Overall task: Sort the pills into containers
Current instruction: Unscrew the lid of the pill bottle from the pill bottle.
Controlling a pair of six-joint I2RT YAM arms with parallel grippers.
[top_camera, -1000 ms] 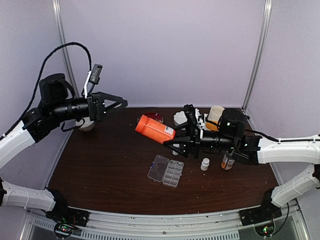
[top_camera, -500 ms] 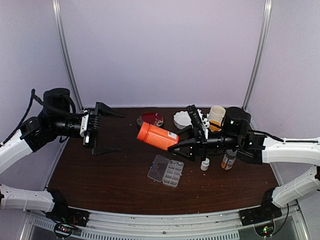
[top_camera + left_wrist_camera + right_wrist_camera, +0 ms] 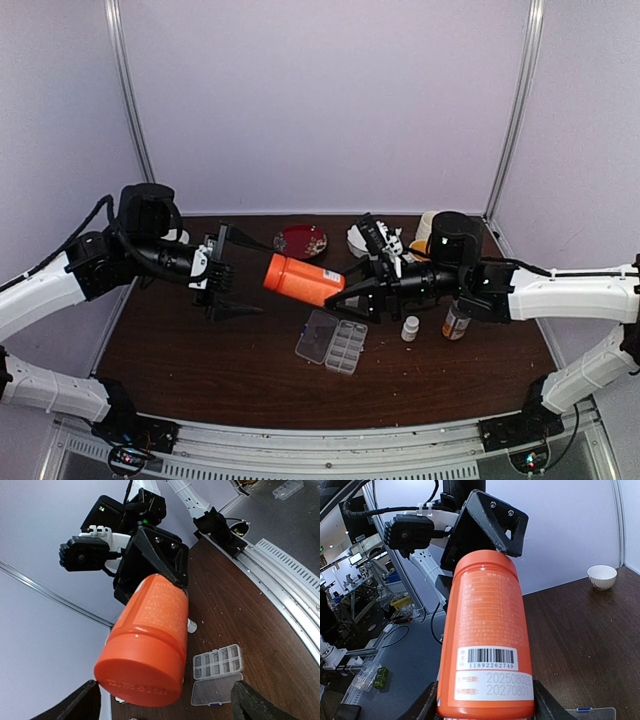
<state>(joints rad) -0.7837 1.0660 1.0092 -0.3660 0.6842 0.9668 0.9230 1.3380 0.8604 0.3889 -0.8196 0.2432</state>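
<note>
Clear plastic pill box (image 3: 318,337): near centre of the table (image 3: 200,370), lid open to the left. Contents of its cells (image 3: 347,347) are too small to tell, and no pills show. Above it, orange bottle (image 3: 300,280): level, base clamped in the right gripper (image 3: 347,293), cap (image 3: 272,272) on, facing left. Left gripper (image 3: 236,273): spread wide just left of the cap. Advice: centre the jaws round the cap before closing, then twist.

a: both arms look alike?
b: yes, left arm (image 3: 32,292) and right arm (image 3: 575,297) have white shells with black joints (green lights on the bases (image 3: 140,432), six o'clock). black cable (image 3: 88,214) at nine o'clock. right gripper (image 3: 345,293): black angular fingers (image 3: 156,545), silver screws.
</note>
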